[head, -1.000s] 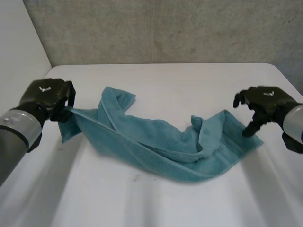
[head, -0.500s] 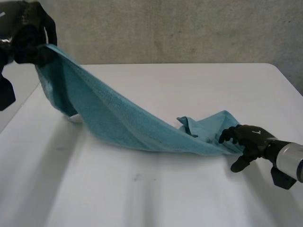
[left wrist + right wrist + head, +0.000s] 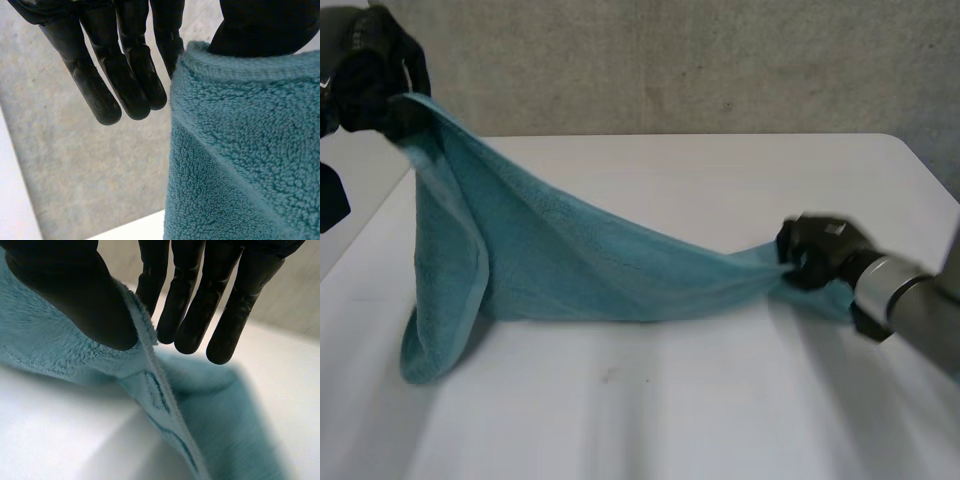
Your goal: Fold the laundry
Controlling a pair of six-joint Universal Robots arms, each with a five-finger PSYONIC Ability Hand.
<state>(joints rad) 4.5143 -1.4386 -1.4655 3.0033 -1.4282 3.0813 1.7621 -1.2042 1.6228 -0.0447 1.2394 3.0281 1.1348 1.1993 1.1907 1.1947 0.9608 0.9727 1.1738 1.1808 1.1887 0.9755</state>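
Over the white table (image 3: 720, 420), left hand (image 3: 370, 80) and right hand (image 3: 817, 250) pinch opposite ends of the teal towel (image 3: 570, 265), grey wall (image 3: 670, 60) behind.

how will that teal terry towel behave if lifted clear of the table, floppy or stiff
Probably very floppy: the teal terry towel sags between the raised left robot hand and the lower right robot hand, one end drooping to the white table. Likely grippy, as its looped pile looks rough. Seemingly light: pinches alone hold it.
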